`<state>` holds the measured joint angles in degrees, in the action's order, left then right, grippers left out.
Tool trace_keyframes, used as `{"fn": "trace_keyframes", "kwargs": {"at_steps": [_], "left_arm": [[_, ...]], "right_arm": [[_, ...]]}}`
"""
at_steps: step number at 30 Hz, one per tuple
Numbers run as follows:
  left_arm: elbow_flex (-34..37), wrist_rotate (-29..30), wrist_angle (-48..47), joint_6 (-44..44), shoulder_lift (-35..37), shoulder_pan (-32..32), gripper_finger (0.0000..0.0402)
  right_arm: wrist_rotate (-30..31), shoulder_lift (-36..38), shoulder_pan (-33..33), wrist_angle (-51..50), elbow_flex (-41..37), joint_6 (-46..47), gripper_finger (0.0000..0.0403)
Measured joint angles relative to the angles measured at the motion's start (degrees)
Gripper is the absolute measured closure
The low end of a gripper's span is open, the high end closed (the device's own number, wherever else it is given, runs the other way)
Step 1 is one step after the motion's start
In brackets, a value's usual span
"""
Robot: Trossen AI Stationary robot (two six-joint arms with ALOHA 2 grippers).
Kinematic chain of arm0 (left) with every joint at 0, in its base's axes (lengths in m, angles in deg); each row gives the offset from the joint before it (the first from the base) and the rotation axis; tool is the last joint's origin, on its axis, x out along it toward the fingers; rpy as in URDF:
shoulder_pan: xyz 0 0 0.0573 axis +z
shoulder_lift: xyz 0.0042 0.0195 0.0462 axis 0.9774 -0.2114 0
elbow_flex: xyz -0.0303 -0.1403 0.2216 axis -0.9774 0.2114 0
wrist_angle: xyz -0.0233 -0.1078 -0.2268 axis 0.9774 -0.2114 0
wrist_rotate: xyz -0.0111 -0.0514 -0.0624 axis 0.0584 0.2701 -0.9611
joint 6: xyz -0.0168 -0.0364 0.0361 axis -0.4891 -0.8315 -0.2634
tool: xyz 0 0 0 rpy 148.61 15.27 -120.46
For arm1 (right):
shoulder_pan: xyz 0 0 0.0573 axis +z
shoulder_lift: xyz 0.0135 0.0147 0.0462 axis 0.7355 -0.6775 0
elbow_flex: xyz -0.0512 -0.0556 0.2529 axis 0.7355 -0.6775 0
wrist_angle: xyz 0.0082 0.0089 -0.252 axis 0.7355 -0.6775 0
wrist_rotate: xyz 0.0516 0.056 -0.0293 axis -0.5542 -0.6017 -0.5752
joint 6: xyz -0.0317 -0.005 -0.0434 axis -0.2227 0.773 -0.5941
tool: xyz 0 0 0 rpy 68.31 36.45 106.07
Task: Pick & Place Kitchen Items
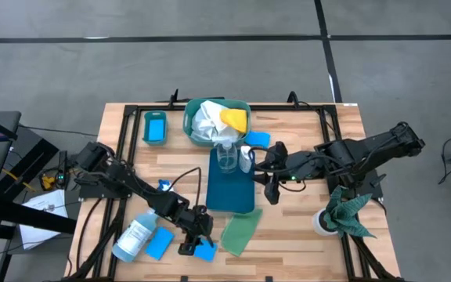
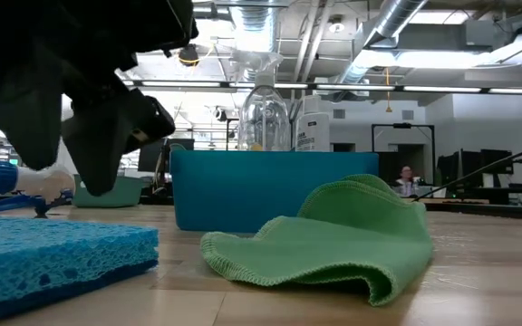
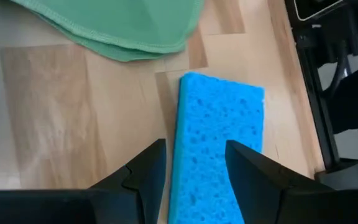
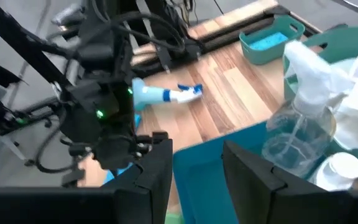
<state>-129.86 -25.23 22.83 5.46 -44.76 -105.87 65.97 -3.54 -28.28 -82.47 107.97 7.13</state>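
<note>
A blue sponge (image 3: 219,149) lies flat on the wood near the table's front edge. My left gripper (image 3: 194,146) hangs open just above it, slanting down, one finger over each long side, and the low view shows a gap between the fingertips (image 2: 98,186) and the sponge (image 2: 53,254). A light-green cloth (image 1: 241,233) lies crumpled to the sponge's right. My right gripper (image 4: 197,149) hovers open and empty over the blue tray (image 1: 229,196), in which a clear spray bottle (image 4: 297,118) and a small white bottle (image 4: 340,171) stand.
A second blue sponge (image 1: 159,244) and a bottle with a blue trigger (image 1: 135,235), lying on its side, are left of my left gripper. A green basket (image 1: 190,117) of white and yellow cloths, a teal bin (image 1: 155,127) and another sponge (image 1: 257,139) sit at the back. A dark green plant in a white pot is at the right.
</note>
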Motion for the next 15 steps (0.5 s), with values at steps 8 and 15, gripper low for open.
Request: {"fn": "trace_keyframes", "kwargs": {"at_steps": [8, 15], "left_arm": [[0.0, -1.3, 0.3, 1.5, -2.5, -0.1, 0.024], [0.0, -3.3, 1.3, 2.4, -4.3, 0.0, 0.0251]], "right_arm": [[0.0, 0.0, 0.0, 0.1, 0.0, 0.0, 0.0271], [0.0, 0.0, 0.0, 0.1, 0.0, 0.0, 0.0271]]}}
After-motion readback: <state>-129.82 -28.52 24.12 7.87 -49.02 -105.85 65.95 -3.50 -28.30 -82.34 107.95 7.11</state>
